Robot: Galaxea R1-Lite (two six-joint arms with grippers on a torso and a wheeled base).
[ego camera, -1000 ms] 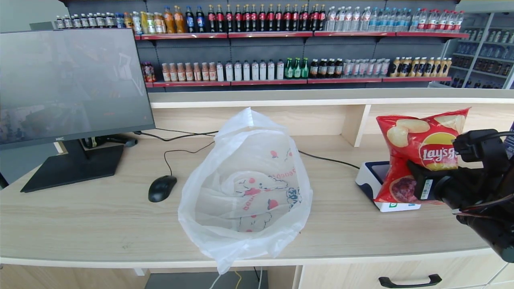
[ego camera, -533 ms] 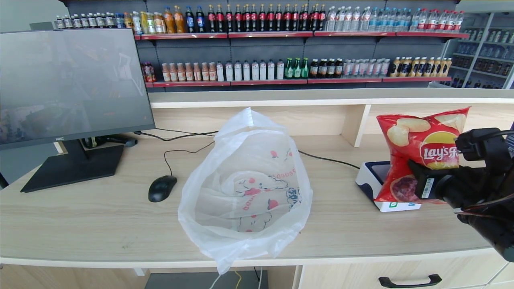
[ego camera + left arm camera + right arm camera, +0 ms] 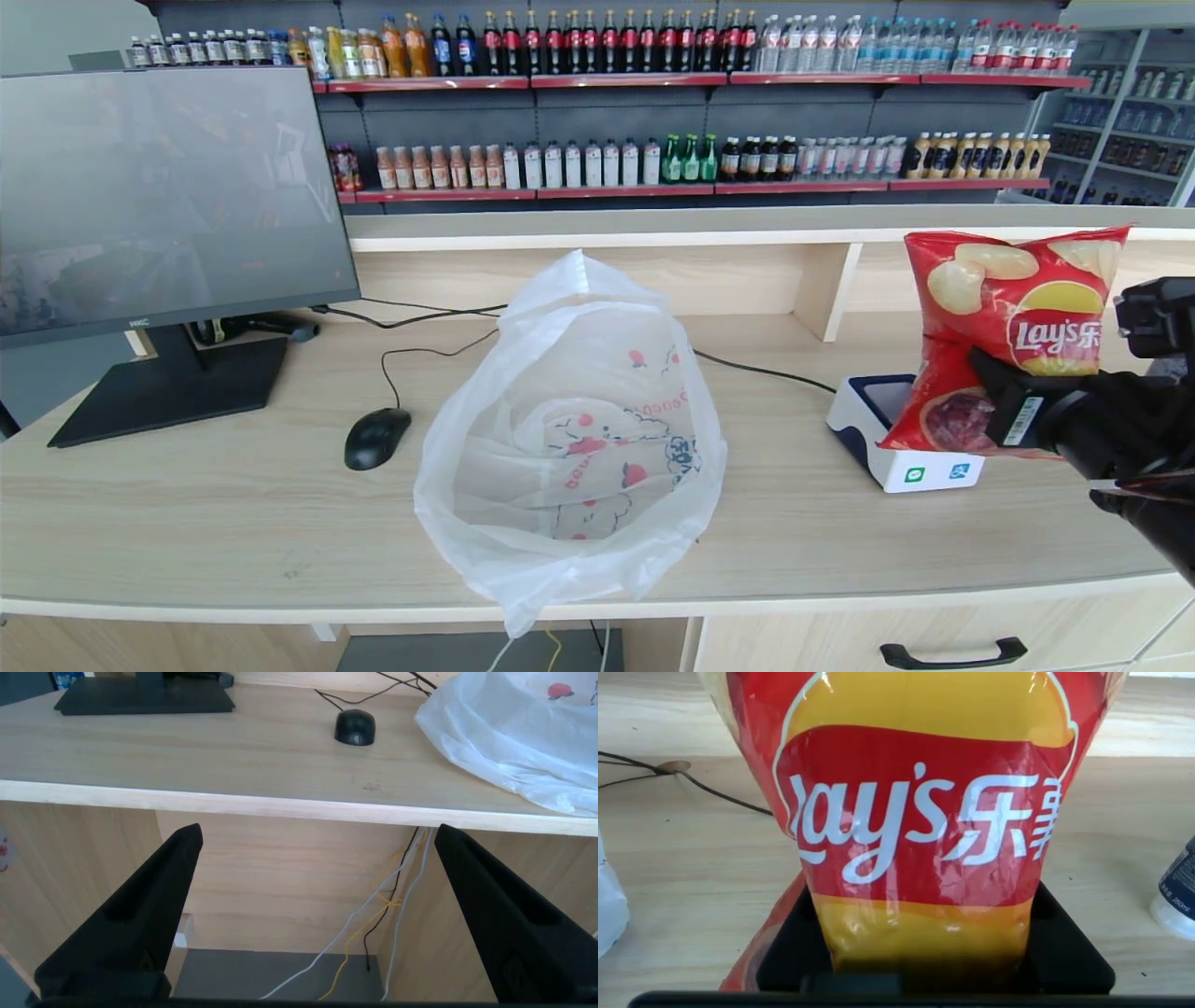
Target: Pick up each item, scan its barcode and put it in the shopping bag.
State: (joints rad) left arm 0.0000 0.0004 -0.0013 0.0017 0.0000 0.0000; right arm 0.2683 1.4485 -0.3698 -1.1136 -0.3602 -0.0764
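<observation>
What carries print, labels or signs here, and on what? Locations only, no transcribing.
chip bag: big white logo lettering on the front; held by right end effector, which wears a barcode sticker.
scanner: two small icons, green and blue, front face.
shopping bag: red and blue cartoon print, lettering mirrored, unreadable.
monitor: tiny bezel logo, too small.
shelf bottles: labels too small.

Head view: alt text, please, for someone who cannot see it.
The right gripper holds a red chip bag upright by the white scanner on a wooden counter. An open white shopping bag stands mid-counter, with a mouse and monitor to its left.
</observation>
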